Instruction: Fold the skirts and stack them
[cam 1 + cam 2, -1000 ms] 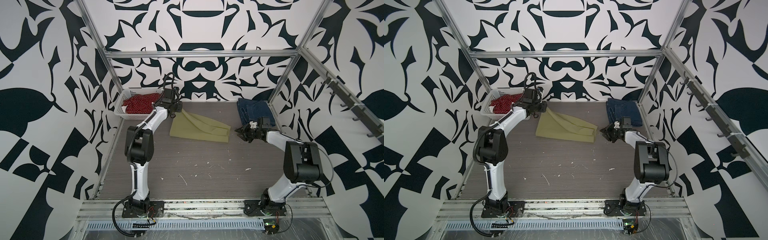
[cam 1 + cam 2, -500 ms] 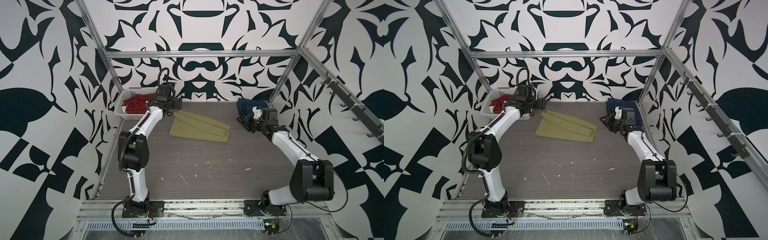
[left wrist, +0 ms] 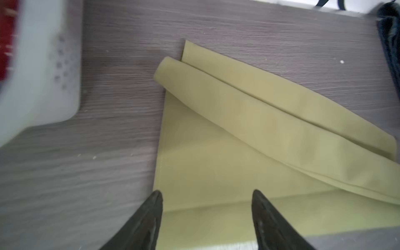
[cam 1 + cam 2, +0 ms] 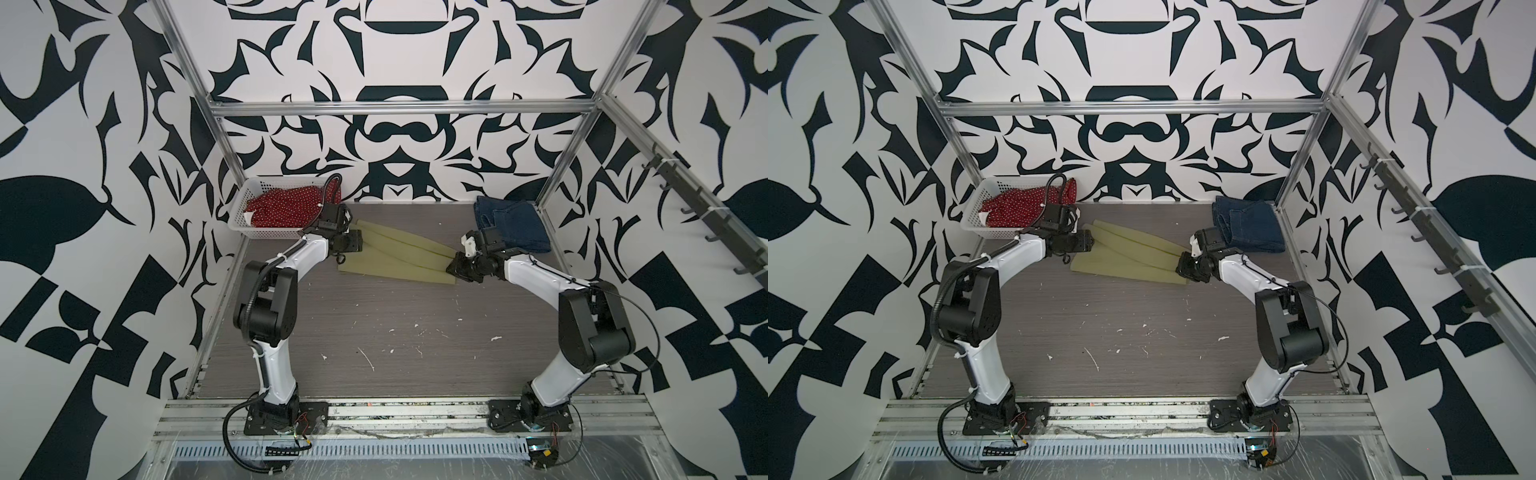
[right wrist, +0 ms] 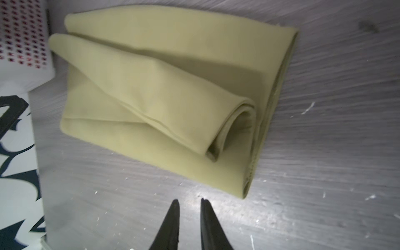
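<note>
The olive-green skirt [image 4: 399, 259] is lying folded on the wood-grain table [image 4: 395, 324], toward the back and midway between the two arms. One long fold is overlapping the flat layer beneath it, as the left wrist view [image 3: 238, 129] is showing.

The left gripper [image 3: 207, 191] is hovering at the skirt's end nearest the basket. Its jaws are standing wide apart, with one finger [image 3: 151, 216] at the cloth's side edge and the other over the cloth. Nothing is being gripped.

The right gripper [image 5: 189, 200] is sitting at the opposite end of the skirt. Its jaws are standing nearly closed, with a narrow gap showing bare table. They are holding nothing and are sitting just short of the skirt's corner.

The red polka-dot skirt [image 4: 286, 205] is lying bunched inside the white perforated basket [image 4: 266, 230] at the back left. The dark blue denim skirt [image 4: 515, 224] is lying folded in the back right corner, behind the right gripper in both top views.
</note>
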Action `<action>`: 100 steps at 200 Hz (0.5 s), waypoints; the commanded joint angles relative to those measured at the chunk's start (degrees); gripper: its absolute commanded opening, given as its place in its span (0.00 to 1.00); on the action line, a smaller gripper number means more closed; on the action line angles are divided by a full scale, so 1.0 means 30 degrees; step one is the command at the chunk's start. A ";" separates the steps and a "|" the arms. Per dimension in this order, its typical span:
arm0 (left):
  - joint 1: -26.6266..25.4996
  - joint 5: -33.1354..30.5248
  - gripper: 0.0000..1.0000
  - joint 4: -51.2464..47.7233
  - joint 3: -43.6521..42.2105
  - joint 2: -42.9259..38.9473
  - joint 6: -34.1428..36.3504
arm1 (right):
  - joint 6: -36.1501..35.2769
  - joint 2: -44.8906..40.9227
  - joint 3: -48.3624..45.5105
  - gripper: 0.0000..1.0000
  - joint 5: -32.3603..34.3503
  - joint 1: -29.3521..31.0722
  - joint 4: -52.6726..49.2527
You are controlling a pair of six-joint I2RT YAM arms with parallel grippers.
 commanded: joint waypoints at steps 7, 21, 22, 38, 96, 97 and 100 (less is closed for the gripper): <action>-0.0054 0.0624 0.67 -0.0293 0.2125 0.1837 -0.0219 | 0.0309 0.0483 0.0800 0.22 0.1430 0.0095 0.1097; -0.0054 0.0614 0.67 -0.0594 0.3129 0.2806 -0.0153 | 0.0529 0.0896 0.0867 0.22 0.1522 0.0098 0.1585; -0.0061 0.0607 0.67 -0.0627 0.3196 0.2910 -0.0146 | 0.0554 0.0923 0.0886 0.22 0.1522 0.0093 0.1623; -0.0057 0.0600 0.67 -0.0985 0.4478 0.4092 -0.0022 | 0.0971 0.1362 0.1061 0.22 0.1580 0.0087 0.2175; -0.0039 0.0984 0.67 -0.2368 1.0044 0.8095 0.0301 | 0.2545 0.2391 0.1731 0.22 0.1176 -0.0220 0.4123; -0.0039 0.1027 0.67 -0.2364 1.0139 0.8162 0.0301 | 0.2573 0.2404 0.1728 0.22 0.1174 -0.0242 0.4137; -0.0025 0.1064 0.67 -0.2360 1.0424 0.8323 0.0301 | 0.2673 0.2436 0.1769 0.23 0.1172 -0.0284 0.4251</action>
